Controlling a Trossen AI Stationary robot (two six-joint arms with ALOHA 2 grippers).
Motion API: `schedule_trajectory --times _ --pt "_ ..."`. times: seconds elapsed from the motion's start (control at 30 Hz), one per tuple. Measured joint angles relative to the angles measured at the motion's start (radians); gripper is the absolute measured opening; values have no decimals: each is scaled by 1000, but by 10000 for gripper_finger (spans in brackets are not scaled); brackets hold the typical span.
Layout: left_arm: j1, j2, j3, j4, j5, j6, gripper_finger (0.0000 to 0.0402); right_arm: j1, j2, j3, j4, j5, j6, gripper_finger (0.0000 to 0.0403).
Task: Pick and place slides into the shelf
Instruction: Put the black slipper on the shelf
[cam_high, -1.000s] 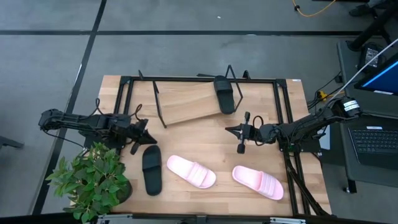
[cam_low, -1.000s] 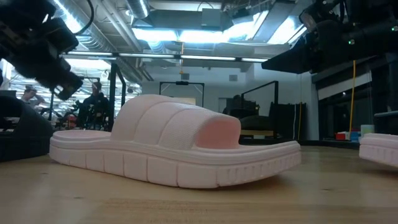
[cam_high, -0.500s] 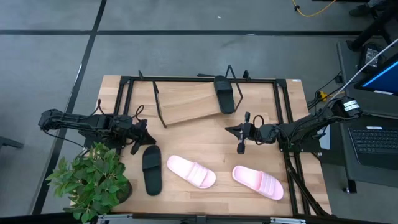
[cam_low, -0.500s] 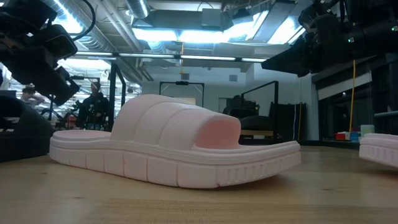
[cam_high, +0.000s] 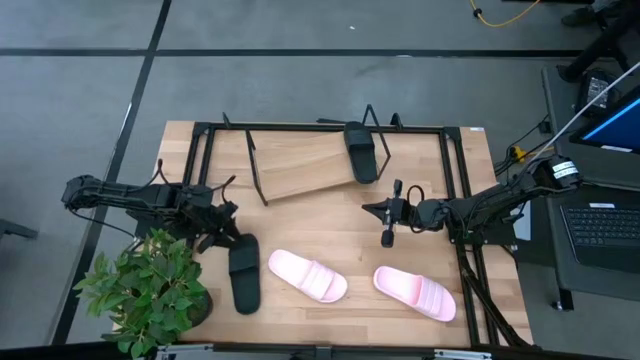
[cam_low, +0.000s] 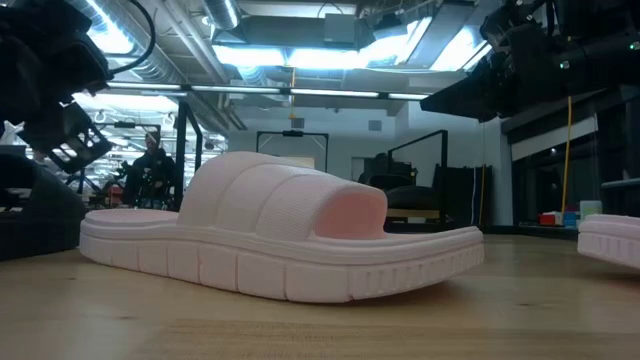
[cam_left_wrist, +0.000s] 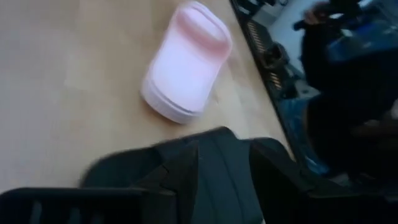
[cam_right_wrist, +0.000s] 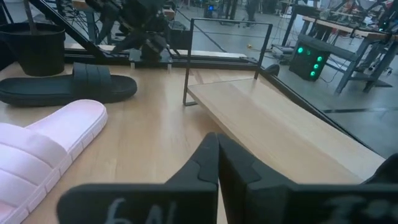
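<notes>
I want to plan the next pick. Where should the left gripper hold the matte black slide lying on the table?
Probably across the wide strap of the matte black slide, coming from above: it lies flat, sole down, with the raised strap the easiest part to pinch. The left gripper hovers at its far end.

Two matte black slides (cam_high: 243, 272) (cam_high: 360, 151); two pale pink slides (cam_high: 307, 276) (cam_high: 415, 293). Light-wood shelf (cam_high: 300, 165), black wire legs. Table (cam_high: 340, 215): light wood. Potted plant (cam_high: 145, 292): green.
</notes>
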Motion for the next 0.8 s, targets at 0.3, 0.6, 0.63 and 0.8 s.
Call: schedule_trajectory --times 0.3,0.6,0.63,0.8 --pt "0 2 -1 -71 -55 -94 133 0 0 0 -1 0 0 3" --pt "0 8 -1 -70 -36 -157 133 0 0 0 -2 0 1 3" --pt "0 7 -1 -70 -42 -157 133 0 0 0 -2 0 1 3" --pt "0 8 -1 -67 -75 -158 133 0 0 0 -2 0 0 3"
